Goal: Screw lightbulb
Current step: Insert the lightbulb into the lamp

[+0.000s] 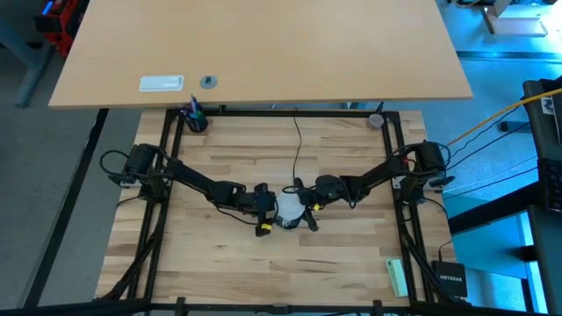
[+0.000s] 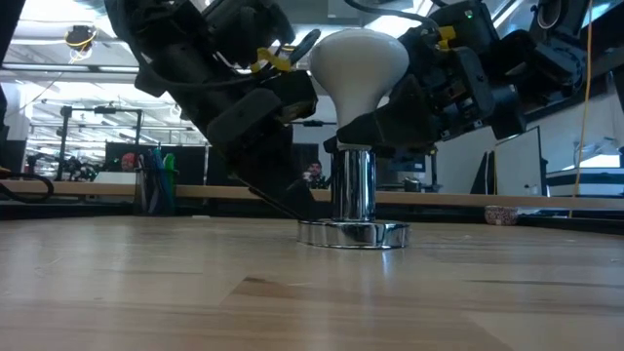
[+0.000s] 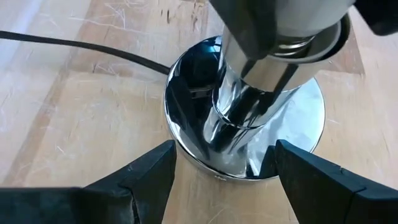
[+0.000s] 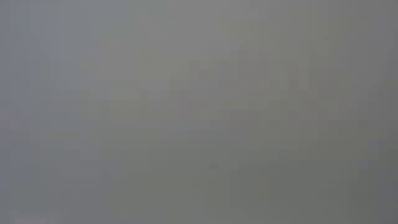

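The lightbulb (image 2: 357, 64) stands upright in the middle of the wooden desk (image 1: 228, 263), its frosted white dome on top and its neck seated in the mouth of a round silver socket (image 2: 353, 200), whose wide polished base rests flat on the desk. In the low view the right claw (image 2: 395, 115) reaches in from the side and pinches the lightbulb's tapering neck just above the socket's rim, its dark fingers pressed against the white surface. The left claw (image 3: 219, 180) sits low on the opposite side, its two fingers spread to either side of the socket's base without gripping it; its own camera shows the chrome column and base between them, with a gap on each side. A thin black cord (image 3: 81, 48) runs away from the socket across the desk. From above, both arms angle inward from the desk's side posts and meet at the bulb (image 1: 287, 211). The right wrist view shows only a flat grey field. A green block (image 1: 397, 276) lies near the desk's edge on the right arm's side, well apart from the work.
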Motion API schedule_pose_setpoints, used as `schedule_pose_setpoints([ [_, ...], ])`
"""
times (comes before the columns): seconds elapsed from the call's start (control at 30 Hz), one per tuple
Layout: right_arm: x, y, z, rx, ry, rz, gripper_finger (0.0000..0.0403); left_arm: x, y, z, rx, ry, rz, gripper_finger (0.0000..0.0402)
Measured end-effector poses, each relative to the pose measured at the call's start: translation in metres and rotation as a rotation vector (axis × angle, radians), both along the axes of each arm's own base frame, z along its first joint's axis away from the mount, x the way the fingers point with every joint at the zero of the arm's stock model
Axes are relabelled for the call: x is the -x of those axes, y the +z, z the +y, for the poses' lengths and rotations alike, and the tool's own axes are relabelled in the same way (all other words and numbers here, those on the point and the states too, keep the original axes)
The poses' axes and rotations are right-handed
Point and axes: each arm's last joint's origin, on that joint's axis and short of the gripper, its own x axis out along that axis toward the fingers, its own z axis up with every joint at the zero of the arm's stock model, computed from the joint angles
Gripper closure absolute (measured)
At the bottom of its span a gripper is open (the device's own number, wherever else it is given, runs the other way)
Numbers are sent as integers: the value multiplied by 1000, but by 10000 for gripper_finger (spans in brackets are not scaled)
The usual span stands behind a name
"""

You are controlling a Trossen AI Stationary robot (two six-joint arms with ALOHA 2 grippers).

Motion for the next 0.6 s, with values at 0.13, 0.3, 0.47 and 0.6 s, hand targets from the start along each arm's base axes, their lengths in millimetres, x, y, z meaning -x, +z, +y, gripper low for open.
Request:
schedule_pose_setpoints([
  [0.13, 0, 0, 0, 0, 1, -1, 242, 1, -2, 0, 4, 15, 19, 141],
  [0.3, -1, 1, 0, -19, -10, -13, 242, 0, -7, -2, 14, 25, 12, 141],
  [0.47, 0, 0, 1, -54, -94, 21, 245, -1, -9, -2, 13, 26, 8, 141],
  [0.6, 1, 0, 12, -43, -197, 24, 256, -1, -9, -3, 17, 32, -3, 141],
])
